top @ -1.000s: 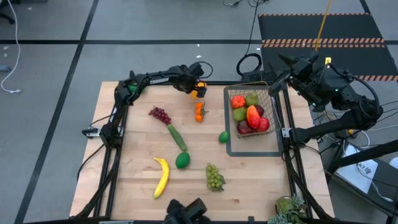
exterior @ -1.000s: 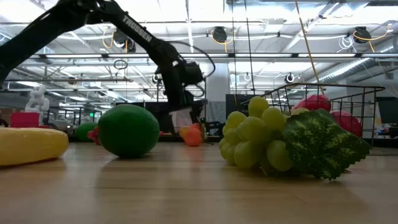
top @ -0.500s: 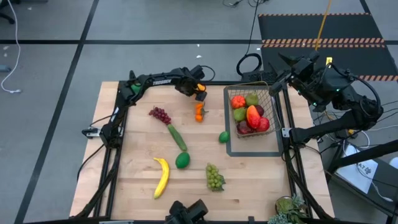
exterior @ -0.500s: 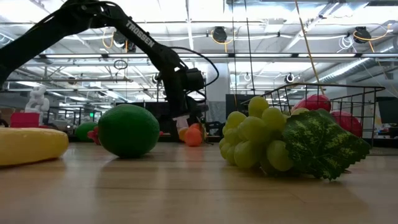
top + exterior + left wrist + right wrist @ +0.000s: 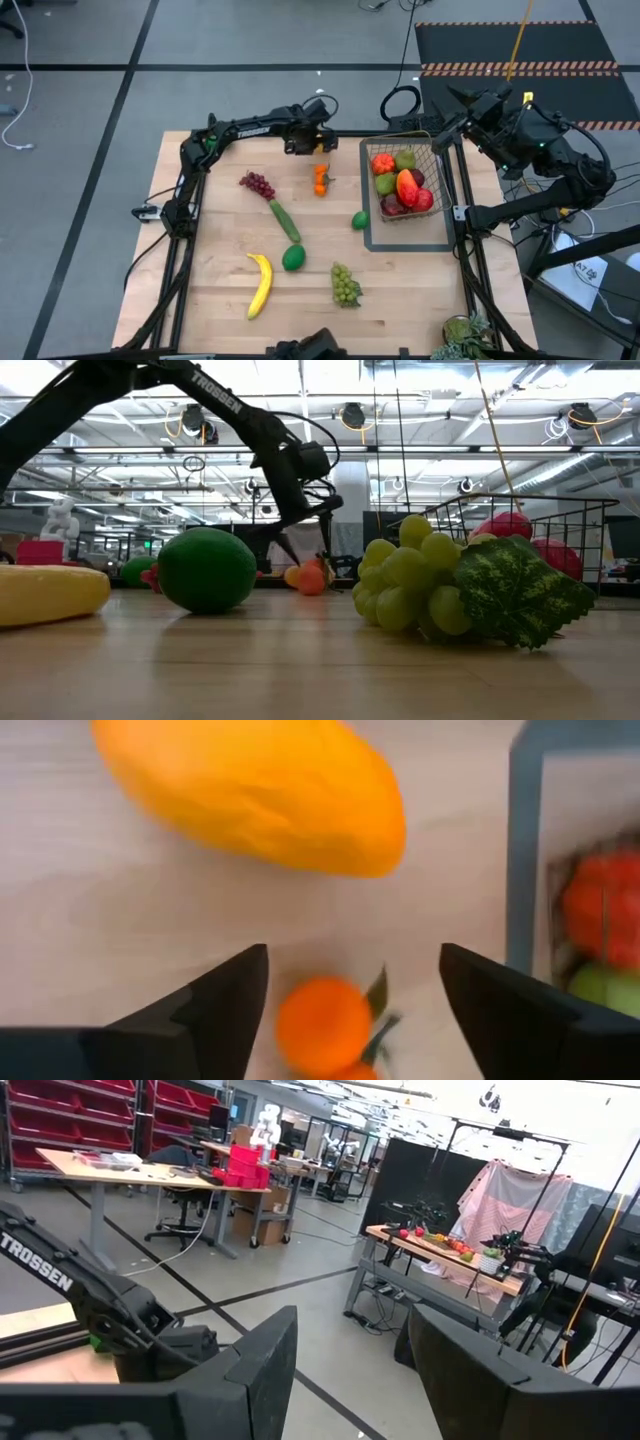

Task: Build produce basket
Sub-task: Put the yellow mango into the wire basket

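1. my left gripper (image 5: 318,146) hovers at the far edge of the table (image 5: 220,260), fingers spread, holding nothing.
2. directly beneath it – a mango (image 5: 255,790) and the oranges (image 5: 320,180), both on the wood.
3. the basket (image 5: 405,180) sits just beside, holding apples and pears.
4. my right gripper (image 5: 462,105) waits beyond the basket – fingers apart, empty.
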You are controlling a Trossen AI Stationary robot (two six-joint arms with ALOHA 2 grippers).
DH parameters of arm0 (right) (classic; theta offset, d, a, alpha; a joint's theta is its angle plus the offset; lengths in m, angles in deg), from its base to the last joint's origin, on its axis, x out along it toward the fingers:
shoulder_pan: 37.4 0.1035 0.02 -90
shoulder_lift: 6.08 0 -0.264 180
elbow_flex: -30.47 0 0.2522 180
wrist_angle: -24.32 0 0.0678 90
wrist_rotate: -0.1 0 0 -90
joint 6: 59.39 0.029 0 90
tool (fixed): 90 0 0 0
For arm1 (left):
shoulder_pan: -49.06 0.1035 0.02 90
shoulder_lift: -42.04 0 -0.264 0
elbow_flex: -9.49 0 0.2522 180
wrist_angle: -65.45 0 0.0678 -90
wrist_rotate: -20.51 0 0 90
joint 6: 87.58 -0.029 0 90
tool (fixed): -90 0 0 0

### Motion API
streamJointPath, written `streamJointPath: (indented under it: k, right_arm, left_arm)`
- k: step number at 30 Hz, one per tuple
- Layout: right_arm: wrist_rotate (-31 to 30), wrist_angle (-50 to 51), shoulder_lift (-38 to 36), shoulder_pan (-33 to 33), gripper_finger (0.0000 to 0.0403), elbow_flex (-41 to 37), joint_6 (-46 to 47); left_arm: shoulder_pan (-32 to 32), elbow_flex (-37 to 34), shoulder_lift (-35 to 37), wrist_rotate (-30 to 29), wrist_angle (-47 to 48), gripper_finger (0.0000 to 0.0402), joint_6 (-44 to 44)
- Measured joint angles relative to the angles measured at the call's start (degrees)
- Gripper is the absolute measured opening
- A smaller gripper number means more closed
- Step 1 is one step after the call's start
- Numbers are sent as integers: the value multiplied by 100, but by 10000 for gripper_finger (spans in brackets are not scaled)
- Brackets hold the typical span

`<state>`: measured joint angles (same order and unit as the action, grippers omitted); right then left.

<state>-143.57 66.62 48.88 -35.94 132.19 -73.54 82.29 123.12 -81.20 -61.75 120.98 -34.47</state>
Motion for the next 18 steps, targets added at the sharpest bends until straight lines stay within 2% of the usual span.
streamJointPath:
  k: [6, 8, 18]
  right_arm:
    - [2, 2, 26, -1, 187, 0, 0]
    - [2, 2, 25, 0, 187, 0, 0]
    - [2, 68, 23, 0, 187, 0, 0]
  left_arm:
    - [2, -6, -82, -641, -55, 372, 1241]
    - [12, -9, -83, -831, -207, 392, 1381]
    - [437, -4, -79, -986, -518, 368, 610]
